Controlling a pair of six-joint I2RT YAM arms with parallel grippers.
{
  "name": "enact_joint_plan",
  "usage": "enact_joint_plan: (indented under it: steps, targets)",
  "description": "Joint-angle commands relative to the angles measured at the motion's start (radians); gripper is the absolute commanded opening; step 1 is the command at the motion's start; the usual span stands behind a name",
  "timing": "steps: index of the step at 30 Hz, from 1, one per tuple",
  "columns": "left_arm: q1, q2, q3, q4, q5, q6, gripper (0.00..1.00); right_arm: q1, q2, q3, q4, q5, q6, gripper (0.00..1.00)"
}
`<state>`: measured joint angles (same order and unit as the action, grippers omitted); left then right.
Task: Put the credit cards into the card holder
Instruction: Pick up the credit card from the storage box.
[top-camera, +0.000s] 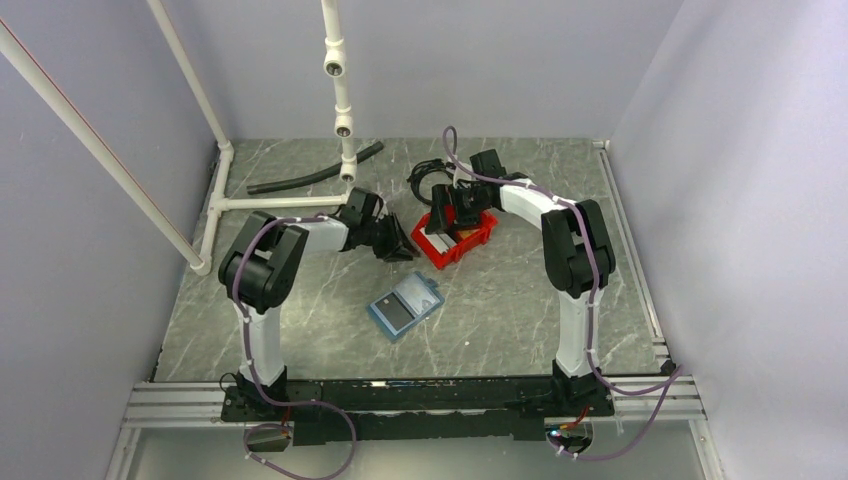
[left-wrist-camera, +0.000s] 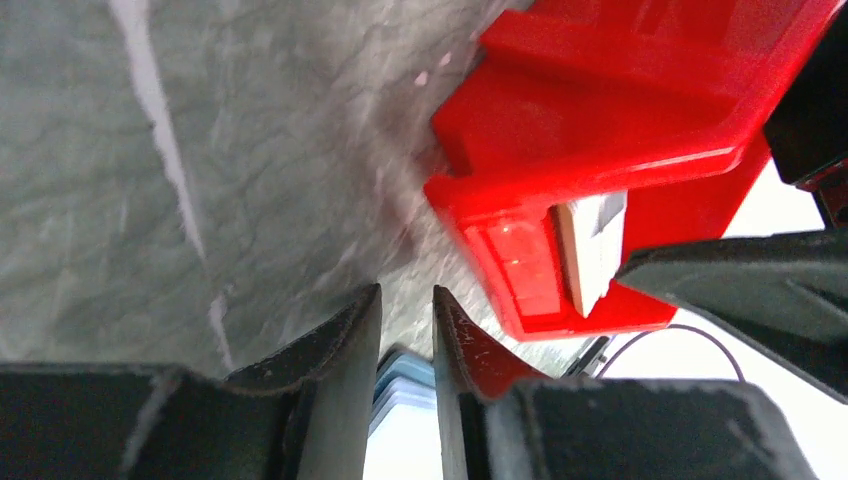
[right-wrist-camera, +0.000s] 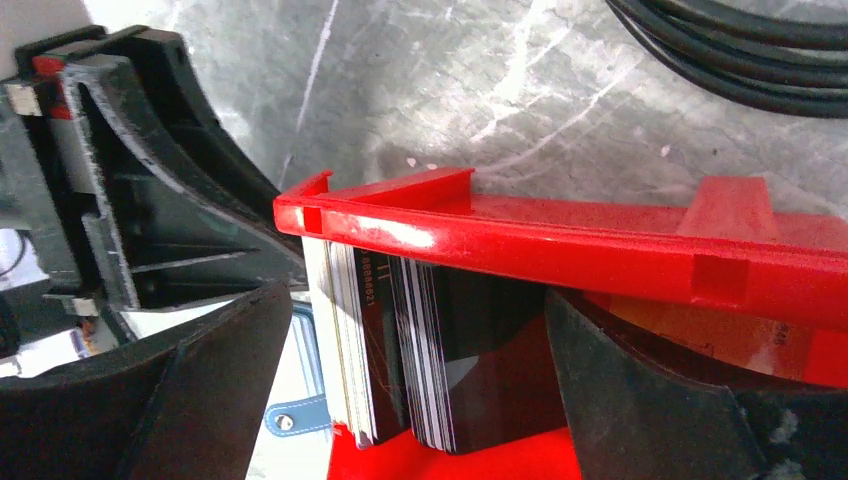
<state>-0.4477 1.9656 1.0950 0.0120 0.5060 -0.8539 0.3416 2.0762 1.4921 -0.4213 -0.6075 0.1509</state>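
Observation:
The blue card holder (top-camera: 405, 305) lies flat in the middle of the table, with a light card face showing on it. It also shows far off between the left fingers (left-wrist-camera: 405, 385). Several credit cards (right-wrist-camera: 400, 340) stand on edge in the red bin (top-camera: 455, 240), some white-edged and some dark; a tan-orange one (right-wrist-camera: 730, 340) lies behind the right finger. My right gripper (top-camera: 455, 210) (right-wrist-camera: 420, 300) is open wide, its fingers on either side of the card stack and not touching it. My left gripper (top-camera: 395, 243) (left-wrist-camera: 405, 300) is open by a narrow gap and empty, just left of the bin (left-wrist-camera: 600, 150).
Black cables (top-camera: 430, 180) (right-wrist-camera: 740, 40) lie behind the bin. A black hose (top-camera: 315, 170) and a white pipe frame (top-camera: 270, 202) stand at the back left. The left gripper's body (right-wrist-camera: 130, 200) is close beside the bin's left end.

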Motion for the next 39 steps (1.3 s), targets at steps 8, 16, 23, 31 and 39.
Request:
enact_joint_plan:
  steps: [8,16,23,31,39]
  targets:
    - [-0.027,0.101,0.134,0.029,0.026,-0.018,0.31,-0.007,-0.036,-0.069,0.108,-0.209,0.081,0.83]
    - [-0.028,0.112,0.159,0.018,0.025,-0.015,0.31,-0.011,-0.085,-0.082,0.106,-0.188,0.086,0.64]
    - [-0.027,0.101,0.148,0.021,0.031,-0.015,0.31,-0.018,-0.131,-0.096,0.093,-0.13,0.076,0.72]
    - [-0.027,0.093,0.153,0.018,0.035,-0.015,0.31,-0.018,-0.121,-0.096,0.089,-0.151,0.079,0.61]
    - [-0.028,0.088,0.159,0.008,0.036,-0.007,0.31,-0.019,-0.108,-0.074,0.075,-0.132,0.079,0.28]
